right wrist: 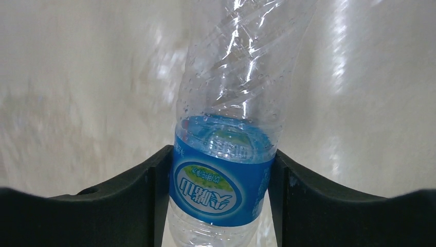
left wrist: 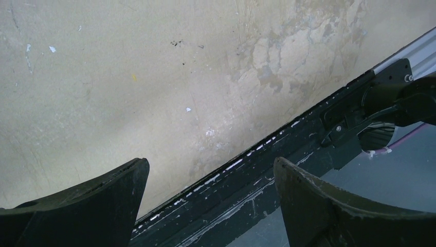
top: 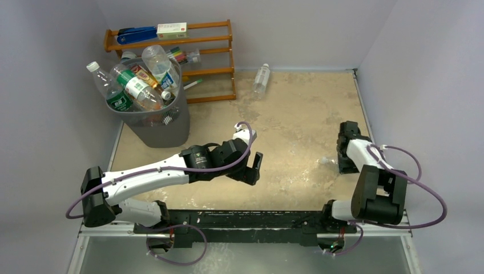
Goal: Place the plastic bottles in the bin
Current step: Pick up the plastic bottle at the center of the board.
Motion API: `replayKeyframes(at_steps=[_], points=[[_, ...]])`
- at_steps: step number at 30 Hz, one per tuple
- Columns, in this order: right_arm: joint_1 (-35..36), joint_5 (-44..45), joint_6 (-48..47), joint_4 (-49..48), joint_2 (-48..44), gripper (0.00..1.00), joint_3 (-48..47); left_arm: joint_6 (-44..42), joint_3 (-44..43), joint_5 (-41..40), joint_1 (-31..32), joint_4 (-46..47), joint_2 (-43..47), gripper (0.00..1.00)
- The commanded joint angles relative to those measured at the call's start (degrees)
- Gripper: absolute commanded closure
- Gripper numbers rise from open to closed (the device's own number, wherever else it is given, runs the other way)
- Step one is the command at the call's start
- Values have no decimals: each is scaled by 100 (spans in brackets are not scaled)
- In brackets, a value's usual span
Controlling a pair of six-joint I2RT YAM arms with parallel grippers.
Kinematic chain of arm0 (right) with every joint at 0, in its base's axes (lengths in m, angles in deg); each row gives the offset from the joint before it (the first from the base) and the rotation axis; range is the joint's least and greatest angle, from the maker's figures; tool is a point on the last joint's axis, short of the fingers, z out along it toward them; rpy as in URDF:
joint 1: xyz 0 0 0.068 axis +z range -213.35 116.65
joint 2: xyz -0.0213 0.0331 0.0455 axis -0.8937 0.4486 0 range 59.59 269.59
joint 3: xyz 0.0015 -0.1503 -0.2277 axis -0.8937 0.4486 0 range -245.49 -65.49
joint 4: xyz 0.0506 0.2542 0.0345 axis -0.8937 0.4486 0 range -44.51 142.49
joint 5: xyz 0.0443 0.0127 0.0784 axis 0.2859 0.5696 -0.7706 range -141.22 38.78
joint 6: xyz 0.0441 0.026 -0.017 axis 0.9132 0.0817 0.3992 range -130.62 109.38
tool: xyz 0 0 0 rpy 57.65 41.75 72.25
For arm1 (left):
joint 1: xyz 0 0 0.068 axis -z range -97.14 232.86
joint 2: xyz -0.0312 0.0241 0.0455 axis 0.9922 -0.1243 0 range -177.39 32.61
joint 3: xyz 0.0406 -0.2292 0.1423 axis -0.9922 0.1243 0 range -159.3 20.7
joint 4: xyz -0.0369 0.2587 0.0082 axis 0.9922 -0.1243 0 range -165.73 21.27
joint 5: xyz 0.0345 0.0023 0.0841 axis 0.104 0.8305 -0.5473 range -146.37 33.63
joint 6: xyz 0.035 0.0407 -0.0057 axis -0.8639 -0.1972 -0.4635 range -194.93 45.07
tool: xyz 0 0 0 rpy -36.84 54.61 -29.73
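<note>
The grey bin (top: pixel 165 130) stands at the back left, heaped with several plastic bottles (top: pixel 137 85). One clear bottle (top: pixel 261 77) lies on the table near the back wall. My right gripper (top: pixel 344 155) is at the right side of the table, shut on a clear bottle with a blue label (right wrist: pixel 222 186); in the right wrist view the fingers (right wrist: pixel 154 195) press both sides of the label. Its clear end (top: pixel 327 161) sticks out left of the gripper. My left gripper (top: pixel 255 169) is open and empty over the table's middle front, and in its wrist view (left wrist: pixel 211 172) only bare table and the black mounting rail show between the jaws.
An orange wooden rack (top: pixel 212 41) with markers and boxes stands against the back wall, right of the bin. Grey walls close in on the left and right. The black mounting rail (left wrist: pixel 288 149) runs along the table's front edge.
</note>
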Motion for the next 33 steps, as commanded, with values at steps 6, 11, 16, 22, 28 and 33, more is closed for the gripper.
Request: replayKeyframes(at_steps=[6,11,16,22,28,33], points=[[2059,-524,218,121,351,45,-748,292,-140,-37,96,526,-62,8],[2939,-758,-217,-359,586,46,-858,357,-171,-280,104,424,3,8],[3406,-1060,-1179,-824,744,48,-974,432,-371,-783,95,213,310,8],[3854,-1300,-2410,-1251,248,50,-955,665,-445,-1169,87,70,632,8],[3961,-1729,-3743,-2110,-747,49,-1010,911,-717,-1942,52,-554,1291,8],[3967,-2076,-4506,-2169,-552,47,-2213,843,-1322,-2254,-555,-1483,1933,8]])
